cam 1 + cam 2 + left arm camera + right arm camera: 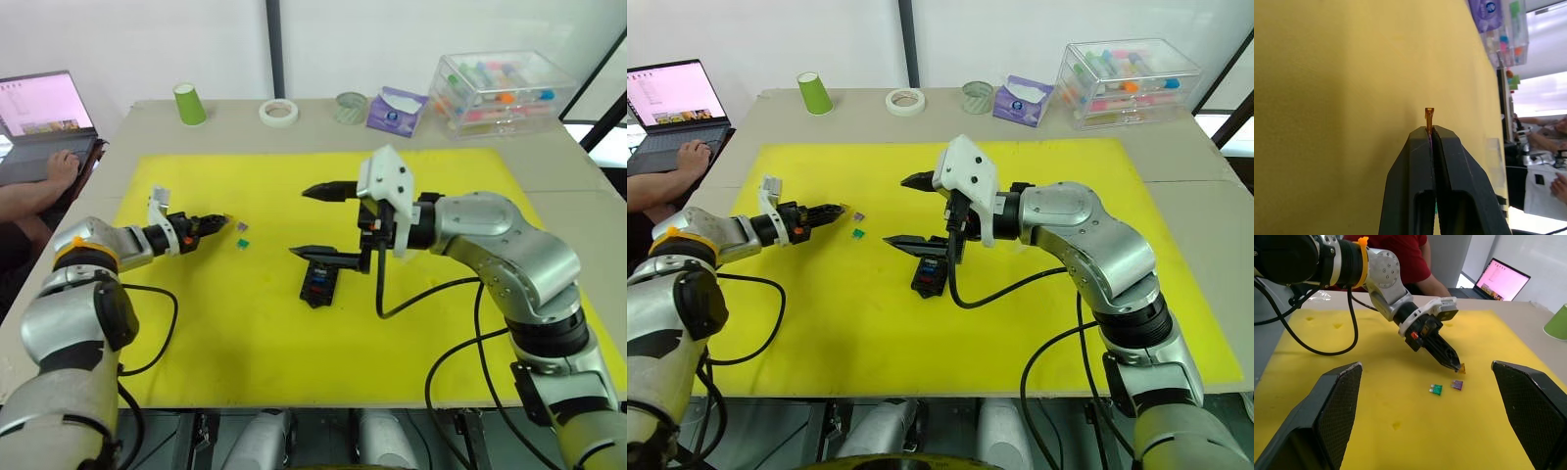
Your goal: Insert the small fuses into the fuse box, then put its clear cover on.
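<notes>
Left gripper: fingers clamped on orange fuse, above mat. Fuse box: toward robot's right, under right gripper, fingers wide apart, empty. Green fuse, purple fuse: just beside left fingertips.

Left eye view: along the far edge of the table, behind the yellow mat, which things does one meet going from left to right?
Laptop → green paper cup → white tape roll → second tape roll, greenish → purple tissue pack → clear storage case with colourful contents.
</notes>
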Available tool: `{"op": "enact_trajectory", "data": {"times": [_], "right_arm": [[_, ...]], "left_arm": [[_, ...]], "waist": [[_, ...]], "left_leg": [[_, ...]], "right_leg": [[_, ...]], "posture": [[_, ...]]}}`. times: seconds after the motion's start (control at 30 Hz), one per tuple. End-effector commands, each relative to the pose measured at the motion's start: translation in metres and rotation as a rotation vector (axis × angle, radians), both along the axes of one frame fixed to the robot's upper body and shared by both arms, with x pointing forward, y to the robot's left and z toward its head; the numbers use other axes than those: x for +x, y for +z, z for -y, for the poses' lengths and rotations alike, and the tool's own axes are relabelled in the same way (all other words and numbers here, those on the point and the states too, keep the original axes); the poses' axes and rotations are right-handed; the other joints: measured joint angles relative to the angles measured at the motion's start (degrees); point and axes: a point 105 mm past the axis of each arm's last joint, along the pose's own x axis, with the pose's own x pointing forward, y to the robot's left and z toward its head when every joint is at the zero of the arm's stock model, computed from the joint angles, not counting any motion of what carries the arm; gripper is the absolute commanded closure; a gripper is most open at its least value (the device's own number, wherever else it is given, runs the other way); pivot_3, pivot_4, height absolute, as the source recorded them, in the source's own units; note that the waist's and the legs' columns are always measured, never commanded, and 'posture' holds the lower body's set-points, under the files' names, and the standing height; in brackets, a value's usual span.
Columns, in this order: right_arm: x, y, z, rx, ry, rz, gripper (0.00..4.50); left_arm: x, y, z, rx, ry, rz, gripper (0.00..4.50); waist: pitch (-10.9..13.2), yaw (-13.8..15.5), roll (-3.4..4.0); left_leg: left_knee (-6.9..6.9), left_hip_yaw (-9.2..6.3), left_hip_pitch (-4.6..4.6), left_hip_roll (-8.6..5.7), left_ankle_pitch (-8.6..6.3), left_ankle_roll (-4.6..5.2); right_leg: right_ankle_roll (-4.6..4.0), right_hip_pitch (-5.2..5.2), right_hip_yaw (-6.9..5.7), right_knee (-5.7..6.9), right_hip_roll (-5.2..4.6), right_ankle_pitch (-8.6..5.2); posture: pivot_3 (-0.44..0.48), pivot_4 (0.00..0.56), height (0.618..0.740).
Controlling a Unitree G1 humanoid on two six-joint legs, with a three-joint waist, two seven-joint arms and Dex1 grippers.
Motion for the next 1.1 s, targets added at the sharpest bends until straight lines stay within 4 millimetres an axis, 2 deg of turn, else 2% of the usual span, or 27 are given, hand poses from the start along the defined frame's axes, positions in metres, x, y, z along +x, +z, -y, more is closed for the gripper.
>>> {"op": "enact_trajectory", "data": {"times": [0.03, 0.1, 0.2, 0.33, 0.4, 0.57, 0.7, 0.8, 0.87, 1.0, 1.1], "right_arm": [[0.001, 0.015, 0.007, 0.034, -0.01, 0.039, 0.0], [0.002, 0.019, 0.01, 0.055, -0.014, 0.018, 0.0], [0.004, 0.022, 0.015, 0.084, -0.016, -0.029, 0.0], [0.004, 0.022, 0.024, 0.096, -0.01, -0.111, 0.0], [0.004, 0.022, 0.025, 0.115, -0.004, -0.159, 0.0], [0.001, 0.028, 0.029, 0.21, 0.001, -0.29, 0.0], [-0.002, 0.025, 0.033, 0.219, 0.009, -0.349, 0.0], [-0.004, 0.023, 0.035, 0.219, 0.015, -0.381, 0.64], [-0.005, 0.023, 0.036, 0.221, 0.016, -0.397, 1.29], [-0.006, 0.026, 0.034, 0.242, 0.026, -0.412, 1.29], [-0.006, 0.025, 0.034, 0.241, 0.021, -0.414, 1.86]], "left_arm": [[-0.005, 0.057, 0.002, -0.033, -0.108, 0.164, 4.46], [-0.014, 0.075, 0.011, -0.007, -0.199, 0.254, 4.46], [-0.026, 0.091, 0.027, 0.052, -0.286, 0.396, 4.46], [-0.061, 0.117, 0.062, 0.068, -0.422, 0.689, 4.46], [-0.074, 0.119, 0.077, 0.104, -0.449, 0.788, 4.46], [-0.108, 0.109, 0.105, 0.17, -0.625, 0.848, 4.46], [-0.112, 0.107, 0.119, 0.197, -0.64, 0.938, 4.46], [-0.114, 0.105, 0.125, 0.183, -0.645, 0.968, 4.5], [-0.115, 0.104, 0.127, 0.179, -0.653, 0.987, 4.5], [-0.112, 0.107, 0.132, 0.165, -0.647, 1.015, 4.5], [-0.11, 0.109, 0.134, 0.148, -0.639, 1.017, 4.5]], "waist": [[0.0, -0.26, 0.0], [0.0, -0.42, 0.0], [0.0, -0.85, 0.0], [0.01, -0.97, 0.02], [0.01, -0.84, 0.02], [0.01, -0.84, 0.02], [0.01, -0.33, 0.02], [0.01, -0.2, 0.02], [0.01, -0.18, 0.02], [0.01, -0.21, 0.02], [0.01, -0.17, 0.02]], "left_leg": [[0.0, -0.01, -0.02, 0.0, 0.0, 0.0], [0.01, -0.05, -0.04, 0.0, 0.0, 0.0], [-0.02, -0.05, -0.04, 0.01, 0.0, 0.0], [-0.05, -0.04, -0.04, 0.11, 0.0, 0.0], [-0.04, -0.04, -0.05, 0.11, 0.0, 0.0], [-0.08, -0.01, -0.02, 0.15, 0.0, 0.0], [-0.04, -0.01, 0.0, 0.14, 0.0, 0.0], [-0.04, 0.02, 0.01, 0.14, 0.0, 0.0], [-0.04, 0.02, 0.01, 0.14, 0.0, 0.0], [-0.05, 0.03, 0.02, 0.14, 0.0, 0.0], [-0.04, 0.03, 0.02, 0.14, 0.0, 0.0]], "right_leg": [[0.0, -0.03, 0.0, 0.02, 0.0, 0.0], [0.0, -0.02, -0.01, 0.04, 0.0, 0.0], [0.0, 0.0, 0.01, 0.03, -0.05, 0.0], [-0.01, 0.0, 0.07, 0.0, -0.06, 0.0], [-0.01, 0.02, 0.07, -0.13, -0.05, 0.0], [-0.01, 0.1, 0.08, -0.28, -0.06, 0.0], [-0.01, 0.19, 0.05, -0.35, -0.05, 0.0], [-0.01, 0.24, 0.05, -0.43, -0.08, 0.0], [-0.01, 0.24, 0.05, -0.44, -0.06, 0.0], [-0.01, 0.24, 0.05, -0.43, -0.07, 0.0], [-0.01, 0.24, 0.05, -0.43, -0.07, 0.0]], "posture": [[0.0, 0.15, 0.74], [0.0, 0.15, 0.74], [0.0, 0.15, 0.74], [0.0, 0.15, 0.74], [0.0, 0.15, 0.74], [0.0, 0.15, 0.74], [0.0, 0.15, 0.74], [0.0, 0.15, 0.74], [0.0, 0.15, 0.74], [0.0, 0.15, 0.74], [0.0, 0.15, 0.74]]}}
